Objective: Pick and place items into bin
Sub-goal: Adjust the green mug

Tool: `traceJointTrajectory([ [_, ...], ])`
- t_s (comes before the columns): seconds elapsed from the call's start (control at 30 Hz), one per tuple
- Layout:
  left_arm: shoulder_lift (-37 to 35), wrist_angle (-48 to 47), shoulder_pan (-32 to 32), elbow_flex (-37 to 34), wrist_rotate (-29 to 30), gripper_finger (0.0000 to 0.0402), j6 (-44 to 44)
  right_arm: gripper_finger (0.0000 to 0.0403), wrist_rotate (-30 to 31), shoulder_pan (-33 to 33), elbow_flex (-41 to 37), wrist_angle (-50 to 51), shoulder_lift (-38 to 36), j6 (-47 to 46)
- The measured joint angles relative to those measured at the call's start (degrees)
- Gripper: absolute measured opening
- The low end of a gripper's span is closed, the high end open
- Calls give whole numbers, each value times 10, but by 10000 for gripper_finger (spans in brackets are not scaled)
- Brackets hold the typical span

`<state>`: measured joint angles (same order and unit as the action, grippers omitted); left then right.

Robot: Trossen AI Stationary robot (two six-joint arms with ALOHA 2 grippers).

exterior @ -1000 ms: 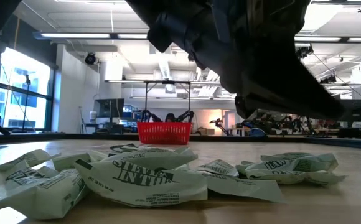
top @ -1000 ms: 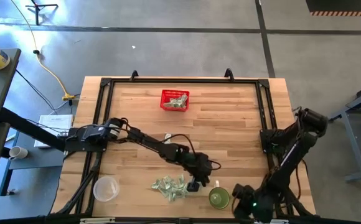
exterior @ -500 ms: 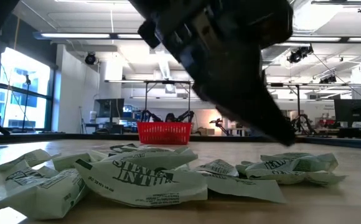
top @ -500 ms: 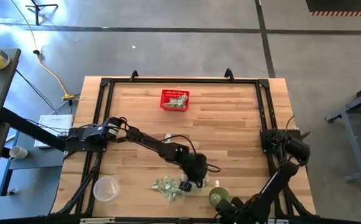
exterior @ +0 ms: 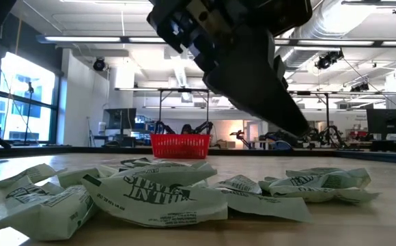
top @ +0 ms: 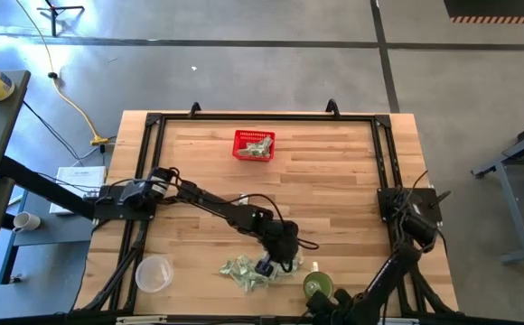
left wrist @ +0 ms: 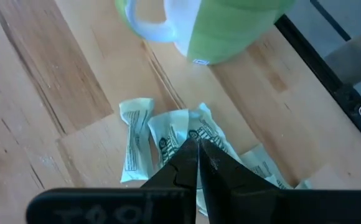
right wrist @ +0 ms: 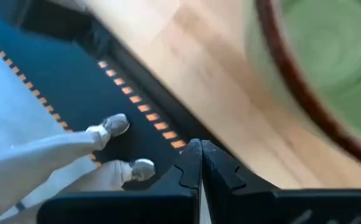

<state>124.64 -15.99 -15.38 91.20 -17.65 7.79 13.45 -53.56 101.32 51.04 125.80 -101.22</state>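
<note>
A pile of crumpled pale green-and-white items lies on the wooden table near its front edge; it also shows in the low view and the left wrist view. The red basket stands at the far middle with a few items inside, and shows in the low view. My left gripper is shut and hangs over the pile's right part, above the items in the low view. My right gripper is shut and empty at the table's near edge, beside the green cup.
A round green cup stands just right of the pile; it also shows in the left wrist view. A clear plastic cup stands at the near left. A black frame runs round the table. A person's legs show beyond the near edge.
My left gripper has moved toward the table's left, from beside the green cup to over the pile. My right arm has folded back, and its gripper has gone toward the near edge and leftward, past the green cup. The items have stayed where they were.
</note>
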Motion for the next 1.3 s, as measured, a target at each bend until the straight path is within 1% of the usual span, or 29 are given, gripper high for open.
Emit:
traceJointTrajectory([
  [0.13,0,0,4,0,5,53,13,0,19,17,0,15,0,16],
  [0.3,0,-1,8,0,2,53,14,0,22,24,0,32,0,21],
  [0.4,0,2,8,0,3,53,17,0,12,23,0,31,0,20],
  [0.57,0,50,7,0,1,53,18,0,-9,12,0,31,2,7],
  [0.7,0,78,7,0,-7,53,0,0,-24,2,0,32,5,-3],
  [0.97,0,112,7,0,-11,53,-8,0,-16,0,0,50,5,2],
  [1.07,0,126,7,0,-24,53,-11,0,-10,5,0,52,5,6],
  [1.3,1,135,7,0,-35,53,-32,1,-21,7,0,52,16,7],
])
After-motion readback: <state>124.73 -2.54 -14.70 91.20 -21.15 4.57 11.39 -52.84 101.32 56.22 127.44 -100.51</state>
